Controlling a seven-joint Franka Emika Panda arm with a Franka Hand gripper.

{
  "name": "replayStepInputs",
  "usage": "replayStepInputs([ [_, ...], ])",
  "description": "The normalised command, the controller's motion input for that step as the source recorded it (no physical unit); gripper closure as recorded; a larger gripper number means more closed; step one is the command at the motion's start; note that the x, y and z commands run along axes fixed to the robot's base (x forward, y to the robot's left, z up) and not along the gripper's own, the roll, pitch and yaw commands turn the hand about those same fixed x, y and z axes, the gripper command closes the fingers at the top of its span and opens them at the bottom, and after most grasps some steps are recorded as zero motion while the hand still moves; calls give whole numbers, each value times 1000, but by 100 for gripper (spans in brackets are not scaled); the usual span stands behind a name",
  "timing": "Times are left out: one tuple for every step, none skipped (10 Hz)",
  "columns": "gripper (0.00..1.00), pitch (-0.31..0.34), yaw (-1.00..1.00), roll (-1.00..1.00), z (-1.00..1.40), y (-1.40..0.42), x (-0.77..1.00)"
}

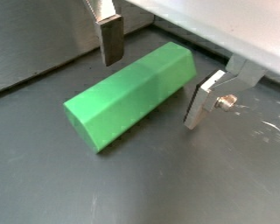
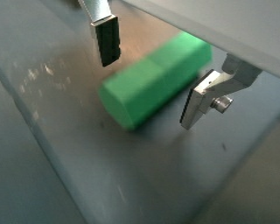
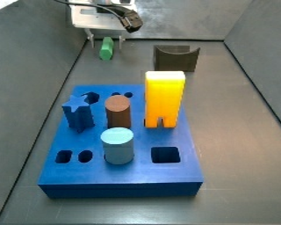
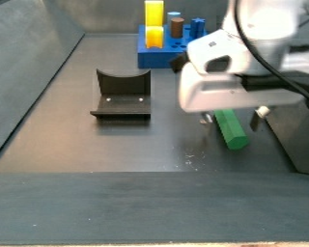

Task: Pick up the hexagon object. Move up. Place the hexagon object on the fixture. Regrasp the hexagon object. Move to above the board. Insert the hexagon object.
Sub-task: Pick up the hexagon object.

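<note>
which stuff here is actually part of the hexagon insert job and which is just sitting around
Part of the job:
- hexagon object, lying on the floor between the open fingers
- gripper, low over it, not closed on it
- fixture, empty
- board

Just sitting on the board:
- yellow block
- brown cylinder
- light-blue cylinder
- blue star

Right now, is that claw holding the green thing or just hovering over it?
Claw: open, holding nothing. Its fingers stand on either side of the hexagon object, which lies flat on the floor, not gripped.
</note>
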Motion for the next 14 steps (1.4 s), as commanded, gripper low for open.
replayStepInputs([
  [0,0,0,-219,-380,177,0],
  [0,44,0,-137,-126,154,0],
  [0,0,0,0,0,0,0],
  [100,0,0,0,0,0,0],
  [100,0,0,0,0,0,0],
  [100,0,0,0,0,0,0],
  [100,0,0,0,0,0,0],
  [100,0,0,0,0,0,0],
  [100,0,0,0,0,0,0],
  [100,0,0,0,0,0,0],
  [100,0,0,0,0,0,0],
  [100,0,0,0,0,0,0],
  [100,0,0,0,0,0,0],
  [100,0,0,0,0,0,0],
])
